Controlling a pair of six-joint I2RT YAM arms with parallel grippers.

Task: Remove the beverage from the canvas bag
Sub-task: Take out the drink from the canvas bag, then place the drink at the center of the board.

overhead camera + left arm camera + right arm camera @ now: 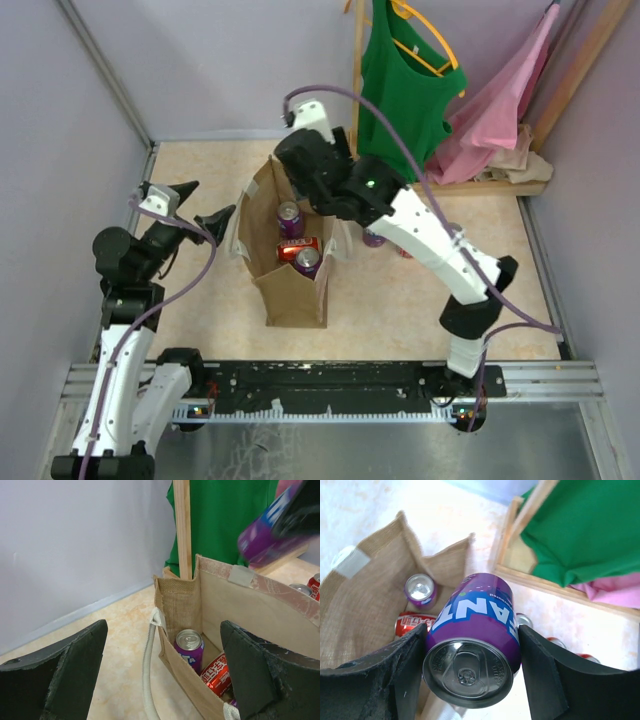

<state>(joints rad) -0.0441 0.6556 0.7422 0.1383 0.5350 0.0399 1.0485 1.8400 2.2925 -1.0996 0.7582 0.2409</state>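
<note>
The tan canvas bag (292, 285) stands open in the middle, its pale strap (147, 670) hanging on its left side. Inside I see a purple can (290, 218), a red can (298, 247) lying flat and another purple can (307, 262). My right gripper (472, 652) is shut on a purple Fanta can (475, 635) and holds it tilted above the bag's far right corner; this can also shows in the left wrist view (272, 530). My left gripper (203, 205) is open and empty, just left of the bag, its jaws clear of the bag.
Several loose cans (525, 620) stand on the table right of the bag, partly under my right arm (430, 240). A wooden rack (357, 70) with a green top (405, 80) and pink cloth (500, 110) stands behind. Pale grey walls close in the sides.
</note>
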